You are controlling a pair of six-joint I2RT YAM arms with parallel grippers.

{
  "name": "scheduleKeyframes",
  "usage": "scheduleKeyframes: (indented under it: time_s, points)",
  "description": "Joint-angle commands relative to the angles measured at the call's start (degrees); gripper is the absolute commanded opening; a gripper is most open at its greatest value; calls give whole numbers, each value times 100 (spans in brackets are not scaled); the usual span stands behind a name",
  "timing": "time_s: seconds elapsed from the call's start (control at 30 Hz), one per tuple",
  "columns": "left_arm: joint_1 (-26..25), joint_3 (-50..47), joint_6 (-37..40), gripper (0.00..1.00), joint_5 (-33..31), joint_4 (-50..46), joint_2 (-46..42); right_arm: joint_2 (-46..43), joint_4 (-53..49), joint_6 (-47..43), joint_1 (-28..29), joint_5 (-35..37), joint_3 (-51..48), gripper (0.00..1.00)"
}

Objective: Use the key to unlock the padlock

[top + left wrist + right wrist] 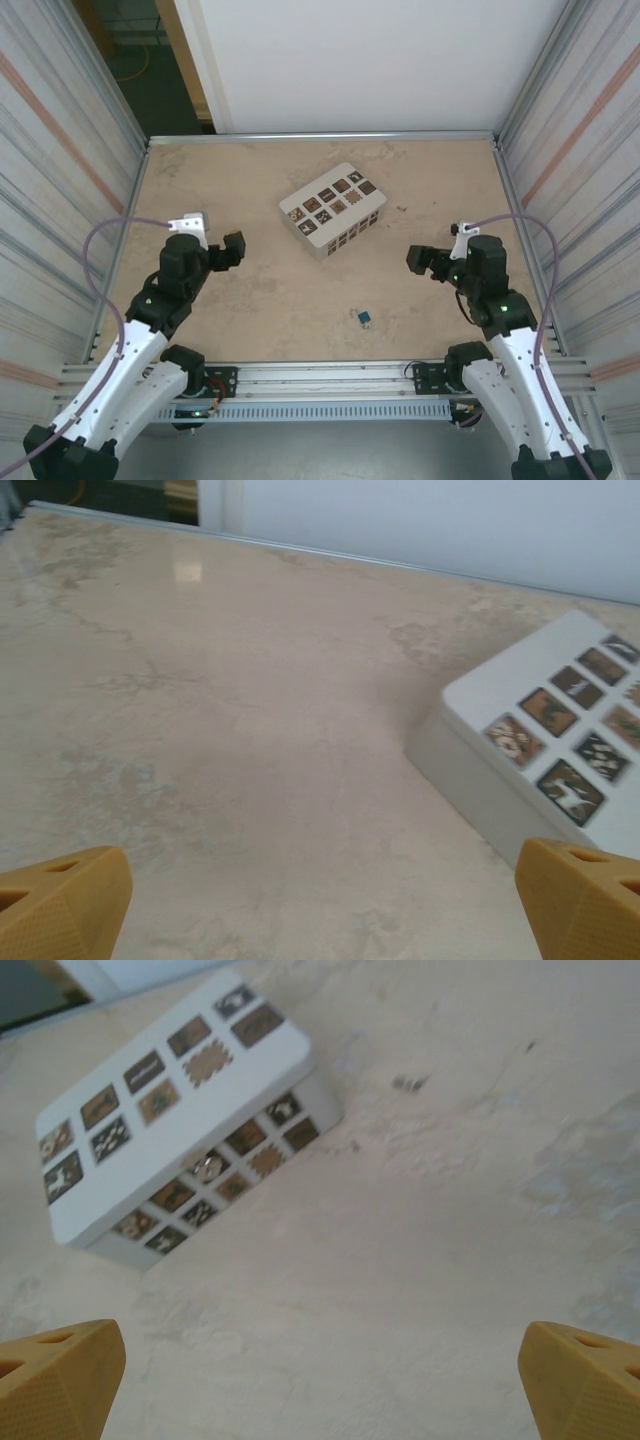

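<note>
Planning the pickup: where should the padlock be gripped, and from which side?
Grip the blue body of the padlock, coming from straight above. It lies low on the table, tiny, with open space all around, so a sideways approach would probably scrape the surface.

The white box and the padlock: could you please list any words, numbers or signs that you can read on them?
No text can be read.
The white box bears brown squares with small pictures and patterns, no lettering.
The padlock is too small to show any marking.
</note>
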Motion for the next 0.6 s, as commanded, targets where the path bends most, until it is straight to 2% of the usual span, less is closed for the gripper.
scheduleKeyframes:
  time_s: [0.0,0.13,0.27,0.43,0.57]
  points:
    - [130,-12,-125,99,-571,291,138,-323,257,-707,-209,645,-97,99]
    - [225,54,-173,99,-679,419,404,-681,579,-1088,-565,1081,-470,99]
    - [234,163,-214,99,-1031,388,689,-751,938,-1037,-1124,760,-837,99]
    - [242,173,-222,99,-1343,516,938,-352,1618,-403,-1748,463,-1358,99]
    - [245,199,-265,99,-1435,614,1102,66,2606,-55,-1886,458,-1853,99]
